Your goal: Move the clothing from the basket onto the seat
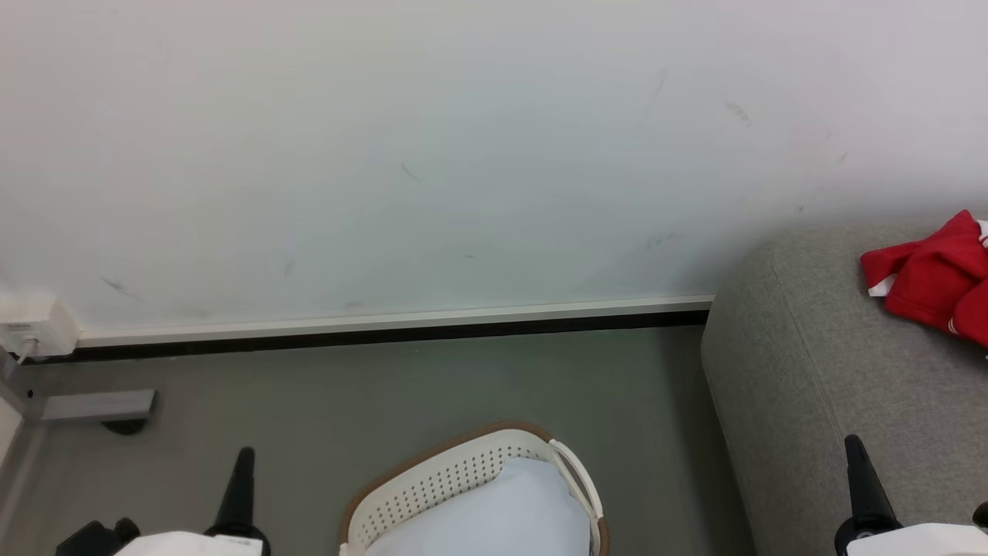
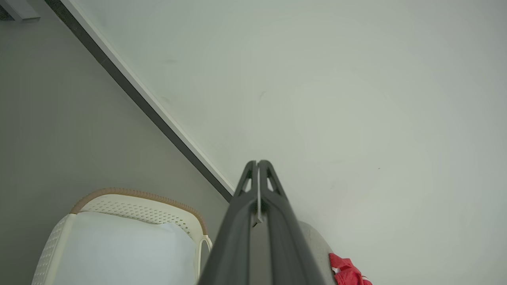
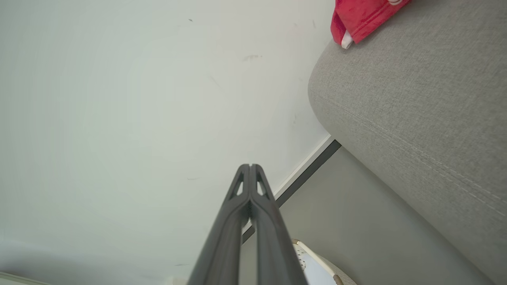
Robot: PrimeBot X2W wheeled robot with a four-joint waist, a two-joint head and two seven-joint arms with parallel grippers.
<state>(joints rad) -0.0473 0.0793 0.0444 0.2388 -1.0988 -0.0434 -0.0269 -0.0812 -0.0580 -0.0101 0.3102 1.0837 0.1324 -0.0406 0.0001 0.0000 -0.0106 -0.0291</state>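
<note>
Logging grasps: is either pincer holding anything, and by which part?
Nothing held. Left pincer and right pincer are shut, empty; the clothing lies on the seat.

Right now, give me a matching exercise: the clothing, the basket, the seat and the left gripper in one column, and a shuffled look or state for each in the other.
Column one:
1. clothing
2. basket
3. seat
4. left gripper

Column two:
a. fingers shut, nothing between them
b. bright red with white trim, lying crumpled
c. white with small holes, standing on the floor
d. grey woven fabric with a stitched seam

Pairs: 1-b, 2-c, 3-d, 4-a.
</note>
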